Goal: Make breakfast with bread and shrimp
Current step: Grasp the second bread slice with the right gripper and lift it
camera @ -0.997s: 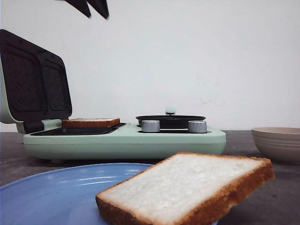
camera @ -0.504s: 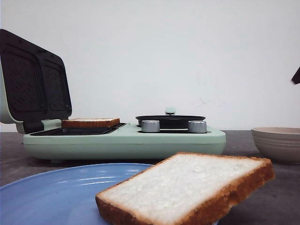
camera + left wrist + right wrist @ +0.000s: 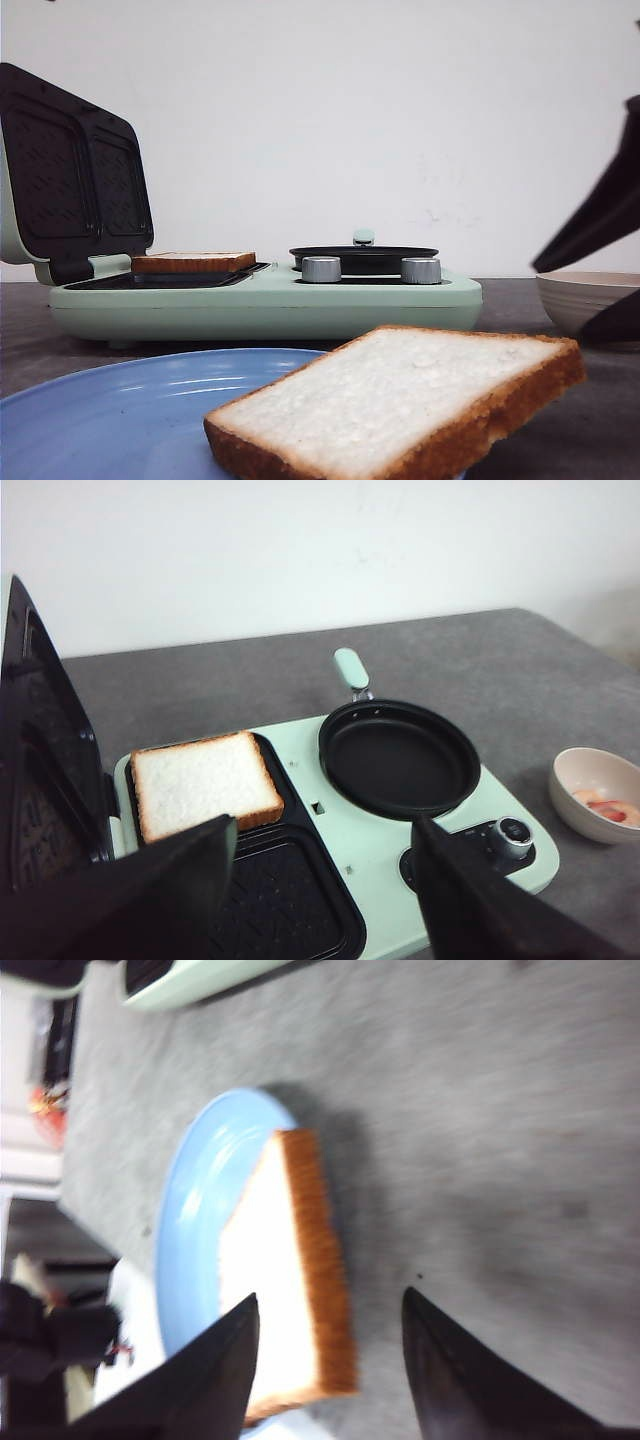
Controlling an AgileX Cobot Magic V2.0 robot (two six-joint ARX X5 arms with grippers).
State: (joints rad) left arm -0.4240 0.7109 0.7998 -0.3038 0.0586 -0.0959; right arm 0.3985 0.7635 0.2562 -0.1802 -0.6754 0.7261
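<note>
Your right hand [image 3: 600, 262] has come in at the right edge since a moment ago, fingers apart, empty. Nearest you, one bread slice [image 3: 400, 405] lies on the blue plate [image 3: 110, 415], overhanging its rim. Farther back, the second slice [image 3: 203, 782] sits in the open sandwich maker [image 3: 330, 830] under your left hand [image 3: 320, 900], fingers spread. The shrimp [image 3: 608, 807] rests in the bowl [image 3: 585, 770] on the table [image 3: 520, 670].

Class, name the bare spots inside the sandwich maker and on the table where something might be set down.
Free: the sandwich well beside the bread slice, the empty frying pan, and grey table behind the appliance. Crowded: the blue plate, where the nearer slice overhangs its rim.
</note>
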